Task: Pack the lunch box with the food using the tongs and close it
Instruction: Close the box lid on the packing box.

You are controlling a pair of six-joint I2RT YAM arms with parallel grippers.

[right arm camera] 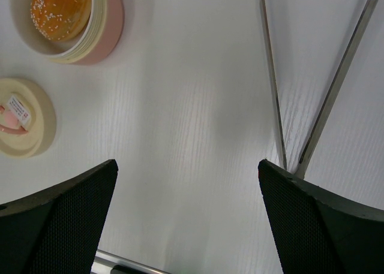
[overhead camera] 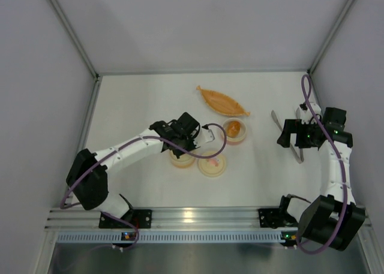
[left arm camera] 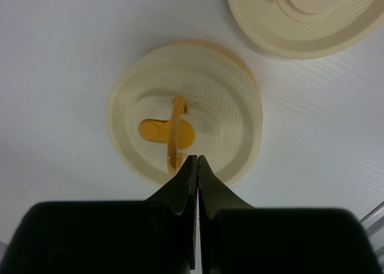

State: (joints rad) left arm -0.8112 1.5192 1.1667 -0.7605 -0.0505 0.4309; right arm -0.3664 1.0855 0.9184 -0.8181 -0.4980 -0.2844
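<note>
The right tool (right arm camera: 187, 166) is hanging over the white worktop (right arm camera: 192, 94) with its black mesh-faced fingers (right arm camera: 318, 220) spread wide and gripping nothing. The tongs (right arm camera: 275, 94) are lying flat just beyond one finger: two thin grey metal arms joining in a narrow V, the joint nearest that finger. Well to their left, the orange-brown lump (right arm camera: 60, 7), rounded and speckled white, is sitting in a pink bowl (right arm camera: 113, 22). The left tool (left arm camera: 197, 161) is pressing its tips together at the near rim of a ribbed cream lid (left arm camera: 234, 106), beside an orange loop (left arm camera: 177, 115). Farthest, a long orange boat-shaped dish (overhead camera: 223, 101) is resting.
</note>
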